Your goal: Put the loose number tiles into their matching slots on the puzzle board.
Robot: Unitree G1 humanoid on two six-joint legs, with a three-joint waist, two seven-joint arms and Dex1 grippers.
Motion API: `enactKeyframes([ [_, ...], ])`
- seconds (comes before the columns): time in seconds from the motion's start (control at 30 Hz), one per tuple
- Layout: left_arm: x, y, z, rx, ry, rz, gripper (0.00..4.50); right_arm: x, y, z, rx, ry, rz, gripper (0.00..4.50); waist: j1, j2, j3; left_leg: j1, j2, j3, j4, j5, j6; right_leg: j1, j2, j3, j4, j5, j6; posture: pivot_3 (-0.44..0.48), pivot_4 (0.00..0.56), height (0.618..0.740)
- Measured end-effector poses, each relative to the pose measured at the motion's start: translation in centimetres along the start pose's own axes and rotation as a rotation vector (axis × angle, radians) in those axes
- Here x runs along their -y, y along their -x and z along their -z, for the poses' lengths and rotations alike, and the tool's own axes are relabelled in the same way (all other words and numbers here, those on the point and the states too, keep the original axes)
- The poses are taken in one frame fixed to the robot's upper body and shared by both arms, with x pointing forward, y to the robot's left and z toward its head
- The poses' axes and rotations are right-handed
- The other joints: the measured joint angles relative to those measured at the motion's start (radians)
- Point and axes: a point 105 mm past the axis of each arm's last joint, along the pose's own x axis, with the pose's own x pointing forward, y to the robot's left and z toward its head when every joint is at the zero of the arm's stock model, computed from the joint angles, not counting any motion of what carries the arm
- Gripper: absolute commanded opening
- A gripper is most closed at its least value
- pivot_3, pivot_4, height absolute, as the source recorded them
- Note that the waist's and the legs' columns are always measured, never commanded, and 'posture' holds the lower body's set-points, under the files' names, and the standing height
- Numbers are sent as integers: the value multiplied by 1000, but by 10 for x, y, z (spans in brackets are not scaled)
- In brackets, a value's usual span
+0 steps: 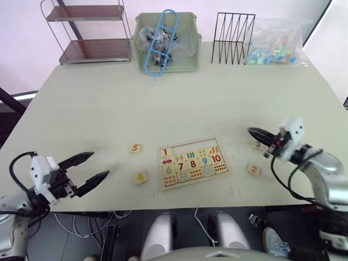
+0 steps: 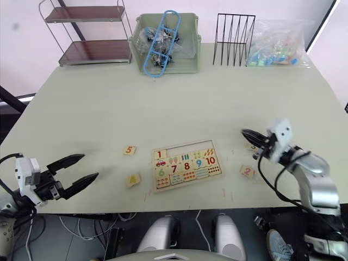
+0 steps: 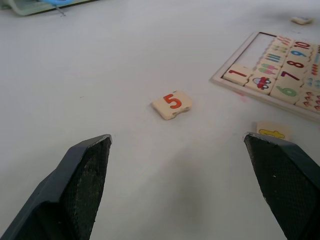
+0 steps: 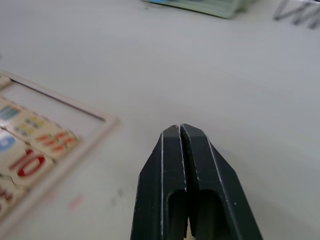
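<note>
Pale table (image 1: 109, 103), puzzle board (image 1: 191, 162) centred near, tile 1 (image 1: 166, 153) seated. Left gripper (image 1: 95, 167) spread wide toward tile 5 (image 1: 135, 148), likely readying a pick. Right gripper (image 1: 254, 131) pressed together, empty, beside tile 3 (image 1: 258, 144).

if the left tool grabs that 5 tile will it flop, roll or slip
The 5 tile looks like a thick wooden square, so probably stiff and light. It lies flat on the table, so rolling seems unlikely. Its low edges may slip from the wide-open left tool.

Pale table (image 1: 109, 103) with puzzle board (image 1: 192, 162), loose number tiles (image 1: 135, 148), green bin (image 1: 166, 46), wire rack (image 1: 232, 31).
</note>
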Motion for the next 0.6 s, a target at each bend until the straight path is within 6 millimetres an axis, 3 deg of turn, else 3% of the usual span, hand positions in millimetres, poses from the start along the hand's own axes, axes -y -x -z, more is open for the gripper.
enactKeyframes([
  [0.03,-1,0,1,-4,2,-7,4500,3,11,5,-5,-6,28,816,0,0,0,1,0,0,0,0,0,0,1,0,0,0,0,0,150,740],
  [0.13,-5,3,5,-13,16,-26,4500,4,43,21,-27,-34,89,2534,4,0,0,1,1,1,1,0,0,1,5,2,0,0,0,0,150,740],
  [0.27,-10,9,13,-27,38,-54,4500,-11,68,35,-47,-60,107,4488,5,0,0,3,3,1,1,0,0,0,9,5,0,0,-1,0,150,740],
  [0.43,-16,15,20,-49,49,-102,4500,-26,97,52,-78,-86,139,4488,11,-1,-1,3,5,2,1,0,0,1,9,5,0,0,-2,0,150,740],
  [0.6,-22,16,15,-36,35,-127,4500,-32,100,50,-43,-42,157,4488,10,-2,-1,5,7,6,1,0,0,0,9,8,0,-2,-5,0,150,740],
])
